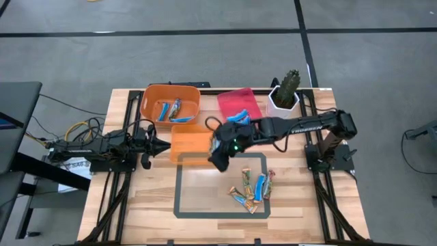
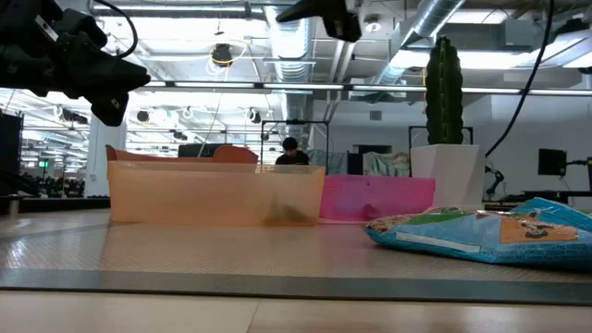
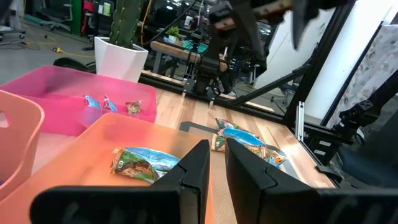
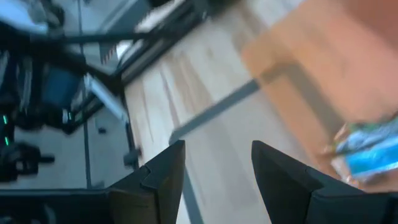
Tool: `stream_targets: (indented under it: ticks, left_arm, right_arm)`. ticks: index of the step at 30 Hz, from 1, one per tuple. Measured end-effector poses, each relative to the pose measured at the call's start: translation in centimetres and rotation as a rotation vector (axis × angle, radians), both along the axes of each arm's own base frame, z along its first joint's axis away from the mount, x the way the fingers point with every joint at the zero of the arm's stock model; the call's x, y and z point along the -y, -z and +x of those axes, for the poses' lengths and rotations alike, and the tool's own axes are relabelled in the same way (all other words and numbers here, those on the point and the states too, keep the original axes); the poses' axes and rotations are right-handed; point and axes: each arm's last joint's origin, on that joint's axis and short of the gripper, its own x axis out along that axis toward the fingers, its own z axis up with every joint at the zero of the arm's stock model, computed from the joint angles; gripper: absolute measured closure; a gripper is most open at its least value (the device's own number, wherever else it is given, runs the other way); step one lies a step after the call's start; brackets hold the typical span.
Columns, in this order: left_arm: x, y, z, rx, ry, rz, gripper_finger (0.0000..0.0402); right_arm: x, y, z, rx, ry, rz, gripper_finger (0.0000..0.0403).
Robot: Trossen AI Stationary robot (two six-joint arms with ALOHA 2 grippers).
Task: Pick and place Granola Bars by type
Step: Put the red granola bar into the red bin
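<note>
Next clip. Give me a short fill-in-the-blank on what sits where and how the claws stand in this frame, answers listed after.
1. The right claw hovers with its fingers ____ and nothing between them.
2. The cactus stands in a ____ pot.
3. Blue granola bars lie in the ____ bin.
4. The loose granola bars on the table lie ____ the grey taped rectangle.

Answers: open; white; pink; inside

Four wrapped granola bars (image 1: 251,189) lie inside the grey taped rectangle (image 1: 179,198) (right part). Behind it: shallow orange plastic tray (image 1: 188,142), round orange plastic bin (image 1: 153,100), flat pink plastic bin (image 1: 232,100), white-potted cactus (image 1: 285,92) rightmost.
</note>
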Motion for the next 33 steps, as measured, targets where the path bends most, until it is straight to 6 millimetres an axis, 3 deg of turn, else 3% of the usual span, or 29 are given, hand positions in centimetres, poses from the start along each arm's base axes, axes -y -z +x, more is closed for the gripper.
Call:
stream_targets:
  ticks: [7, 13, 23, 33]
  left_arm:
    - [0.0, 0.0, 0.0, 0.0, -0.001, 0.0, 0.0358]
    - [0.0, 0.0, 0.0, 0.0, -0.002, 0.0, 0.0358]
    - [0.0, 0.0, 0.0, 0.0, -0.003, 0.0, 0.0358]
    - [0.0, 0.0, 0.0, 0.0, -0.003, -0.001, 0.0358]
  right_arm:
    - [-3.2, 1.5, -2.0, -0.19, -0.1, -0.139, 0.0226]
    - [-4.3, 5.2, -4.9, -0.483, -0.003, -0.291, 0.0226]
    - [-7.1, 11.3, -9.3, -0.759, 0.205, -0.242, 0.0222]
    - [-8.5, 12.2, -12.5, -0.915, 0.537, -0.231, 0.0206]
